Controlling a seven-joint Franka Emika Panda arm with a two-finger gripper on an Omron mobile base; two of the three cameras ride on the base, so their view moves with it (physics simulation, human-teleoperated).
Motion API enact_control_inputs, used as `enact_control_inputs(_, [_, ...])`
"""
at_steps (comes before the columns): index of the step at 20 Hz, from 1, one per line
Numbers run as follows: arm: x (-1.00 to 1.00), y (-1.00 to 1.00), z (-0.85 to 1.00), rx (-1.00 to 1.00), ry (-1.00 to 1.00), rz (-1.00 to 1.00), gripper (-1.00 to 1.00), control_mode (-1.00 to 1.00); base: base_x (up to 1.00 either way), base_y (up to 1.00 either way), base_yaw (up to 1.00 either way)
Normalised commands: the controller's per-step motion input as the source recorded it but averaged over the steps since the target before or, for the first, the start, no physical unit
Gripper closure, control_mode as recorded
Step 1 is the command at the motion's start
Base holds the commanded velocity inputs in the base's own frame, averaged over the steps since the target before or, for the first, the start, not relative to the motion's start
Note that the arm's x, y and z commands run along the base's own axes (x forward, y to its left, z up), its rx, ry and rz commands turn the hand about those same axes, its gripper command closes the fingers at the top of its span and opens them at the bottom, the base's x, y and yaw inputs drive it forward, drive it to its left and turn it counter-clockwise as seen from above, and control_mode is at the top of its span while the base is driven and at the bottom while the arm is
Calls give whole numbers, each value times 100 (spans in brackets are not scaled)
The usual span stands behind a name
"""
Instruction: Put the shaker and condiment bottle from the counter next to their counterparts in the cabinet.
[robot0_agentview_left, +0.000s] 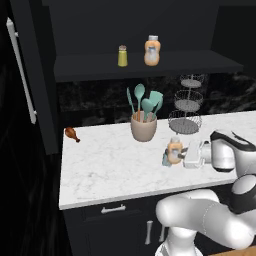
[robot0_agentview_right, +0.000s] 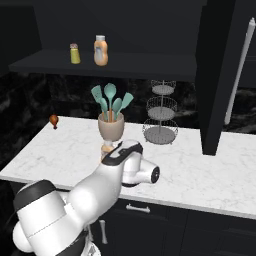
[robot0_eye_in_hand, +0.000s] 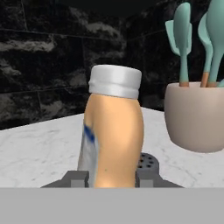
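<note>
The orange condiment bottle (robot0_agentview_left: 174, 150) (robot0_eye_in_hand: 113, 135) with a grey-white cap stands upright on the white marble counter (robot0_agentview_left: 100, 165), near its middle. My gripper (robot0_agentview_left: 180, 153) (robot0_eye_in_hand: 113, 178) reaches it from the right, with a finger pressed against each side of its lower body. The pale blue-grey shaker (robot0_agentview_left: 165, 159) stands just left of the bottle; its dark perforated cap (robot0_eye_in_hand: 147, 162) peeks out. In the black cabinet, the shelf (robot0_agentview_left: 90, 67) carries the counterparts: a yellow-green shaker (robot0_agentview_left: 122, 56) (robot0_agentview_right: 75, 53) and an identical orange bottle (robot0_agentview_left: 152, 51) (robot0_agentview_right: 100, 50).
A beige crock of teal utensils (robot0_agentview_left: 144, 127) (robot0_agentview_right: 111, 129) (robot0_eye_in_hand: 197, 116) stands close behind the bottle. A three-tier wire stand (robot0_agentview_left: 185, 107) (robot0_agentview_right: 161, 112) is at the back right. A small brown drumstick (robot0_agentview_left: 72, 134) lies far left. The cabinet door (robot0_agentview_left: 30, 75) hangs open.
</note>
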Motion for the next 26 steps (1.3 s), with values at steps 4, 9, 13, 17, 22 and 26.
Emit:
enact_control_inputs(4, [-10,0,49,0,0,0,100,-100,0,0,0])
enact_control_inputs(9, [-7,0,52,0,0,0,100,-100,0,0,0])
enact_control_inputs(13, [-1,0,49,0,0,0,100,-100,0,0,0])
enact_control_inputs(17, [0,0,48,0,0,0,100,-100,0,0,0])
enact_control_inputs(22, [0,0,46,0,0,0,100,-100,0,0,0])
enact_control_inputs(26, [0,0,44,0,0,0,100,-100,0,0,0])
